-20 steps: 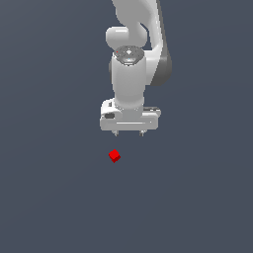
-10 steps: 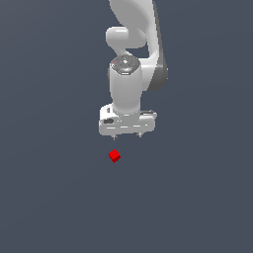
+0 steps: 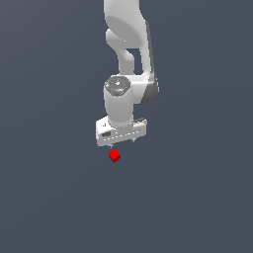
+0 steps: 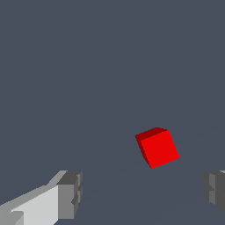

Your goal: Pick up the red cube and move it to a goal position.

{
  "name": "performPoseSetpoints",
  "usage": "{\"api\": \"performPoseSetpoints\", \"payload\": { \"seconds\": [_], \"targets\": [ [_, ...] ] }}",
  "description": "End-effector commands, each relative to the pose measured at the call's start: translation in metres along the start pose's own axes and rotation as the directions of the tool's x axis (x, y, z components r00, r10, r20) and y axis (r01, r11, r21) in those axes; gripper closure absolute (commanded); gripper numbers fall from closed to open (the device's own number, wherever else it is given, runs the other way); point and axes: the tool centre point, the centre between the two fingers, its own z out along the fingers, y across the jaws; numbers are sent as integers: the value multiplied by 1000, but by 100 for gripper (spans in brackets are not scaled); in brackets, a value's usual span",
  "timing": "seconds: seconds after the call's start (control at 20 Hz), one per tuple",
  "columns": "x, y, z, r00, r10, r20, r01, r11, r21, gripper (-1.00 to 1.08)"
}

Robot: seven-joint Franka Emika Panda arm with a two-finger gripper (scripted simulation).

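The red cube [image 3: 114,156] is a tiny bright red block lying on the flat dark grey floor, just below the white gripper [image 3: 123,142] in the exterior view. The gripper hangs from the white arm, pointing down, its short fingertips barely showing under the hand. In the wrist view the red cube [image 4: 157,147] lies ahead of the gripper [image 4: 143,193], between the lines of the two grey fingers [image 4: 70,193] and nearer the other one. The jaws stand wide apart with nothing between them. The cube touches neither finger.
Nothing but the plain dark grey floor [image 3: 197,197] surrounds the cube and the arm [image 3: 129,44]. No goal marker shows in either view.
The arm has swung toward the cube and the hand has turned and dropped lower, so the gripper now sits just above the cube. The cube has stayed where it was.
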Motion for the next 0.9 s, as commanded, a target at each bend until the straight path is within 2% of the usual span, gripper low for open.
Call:
{"api": "performPoseSetpoints", "payload": {
  "seconds": [0.0, 0.45, 0.85],
  "targets": [
    [-2, 7, 17, 998, -60, 5, 60, 998, 1, -92],
    [-5, 30, 72, 967, -254, 21, 254, 967, 3, -92],
    [-5, 41, 99, 938, -346, 29, 346, 938, 4, -92]
  ]
}}
